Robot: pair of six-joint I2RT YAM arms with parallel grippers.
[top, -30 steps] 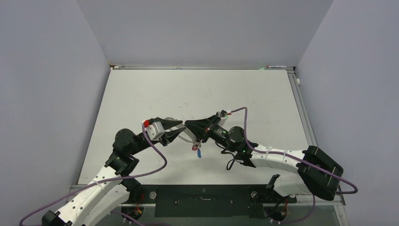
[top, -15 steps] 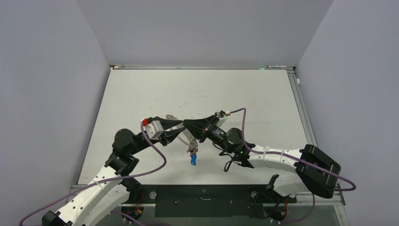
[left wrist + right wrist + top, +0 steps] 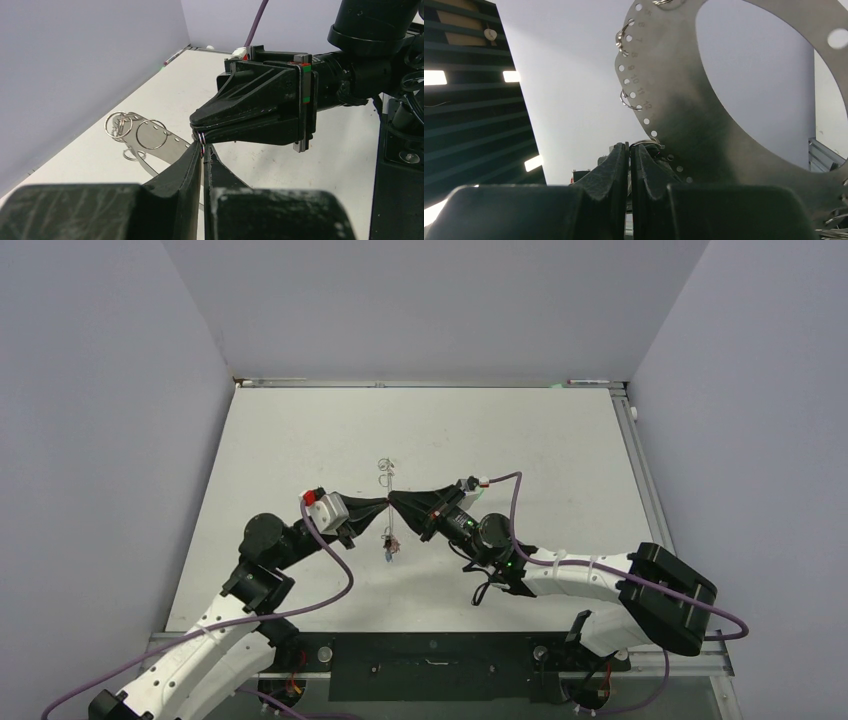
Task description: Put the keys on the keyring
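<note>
white table point(image 3: 300, 440), grey walls point(image 3: 100, 390) around keyring point(image 3: 172, 146)

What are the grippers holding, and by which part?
Both hold the keyring: left fingers and right fingers pinch its rim from opposite sides, tip to tip.

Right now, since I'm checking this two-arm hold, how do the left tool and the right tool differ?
The left tool reaches in from the left and the right tool from the right, so they point at each other. The left tool carries a pale grey block behind its fingers, while the right tool shows only a little of one there. Shared: both are shut on the keyring, tip to tip, with the keys dangling from it.
</note>
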